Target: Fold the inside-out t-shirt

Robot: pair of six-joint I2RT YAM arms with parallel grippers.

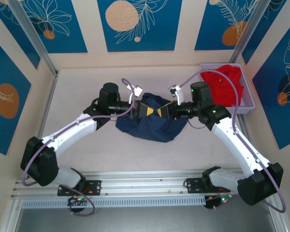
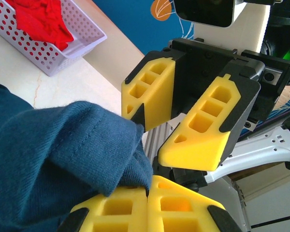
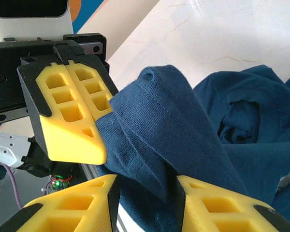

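The inside-out t-shirt (image 1: 150,128) is a dark navy heap in the middle of the table, partly lifted between the two grippers. My left gripper (image 1: 153,111) is shut on a fold of its cloth (image 2: 53,154), the yellow fingertips (image 2: 135,203) pressed together at the fold's edge. My right gripper (image 1: 162,111) faces it tip to tip. Its jaws stand apart around the same raised fold (image 3: 159,125), with a gap on the left side. In the right wrist view my right gripper (image 3: 144,186) sits just below the shut left gripper (image 3: 94,145). The rest of the shirt (image 3: 251,125) lies crumpled on the table.
A white perforated basket (image 1: 246,104) at the far right holds a bright red garment (image 1: 224,84); both also show in the left wrist view, basket (image 2: 77,48) and red garment (image 2: 38,19). An aluminium rail (image 1: 145,176) runs along the near edge. Walls close in the table's back and sides.
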